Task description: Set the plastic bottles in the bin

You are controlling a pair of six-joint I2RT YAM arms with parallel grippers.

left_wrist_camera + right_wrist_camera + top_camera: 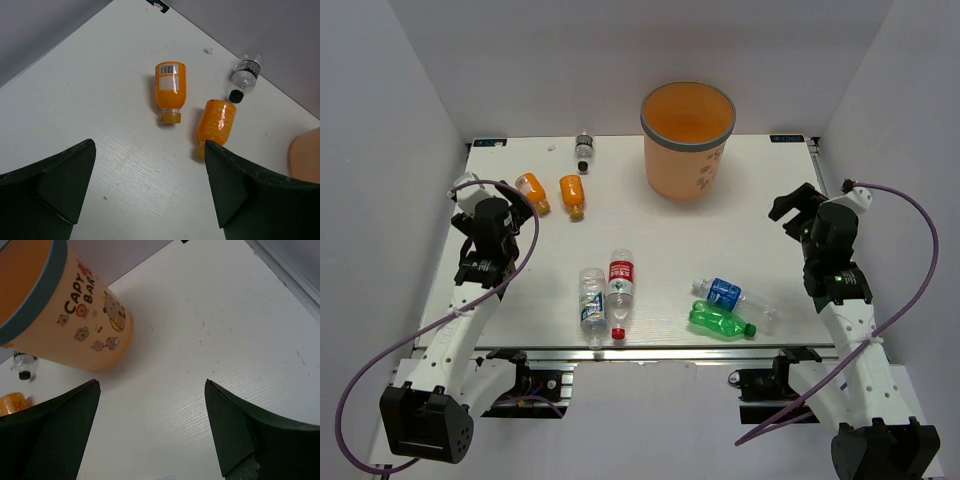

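The orange bin (687, 140) stands upright at the back middle; it also shows in the right wrist view (60, 315). Two orange bottles (533, 192) (572, 194) lie at the back left, with a grey-labelled bottle (584, 150) behind them. All three show in the left wrist view (170, 90) (216, 122) (244, 78). A blue-white labelled bottle (591, 303) and a red-labelled bottle (620, 288) lie at the front middle. A blue-labelled bottle (730, 295) and a green bottle (720, 322) lie front right. My left gripper (150, 147) is open and empty, above the table near the orange bottles. My right gripper (152, 385) is open and empty, right of the bin.
White walls close in the table on the left, right and back. The table's front edge (650, 350) runs just behind the arm bases. A small white speck (208, 50) lies near the back wall.
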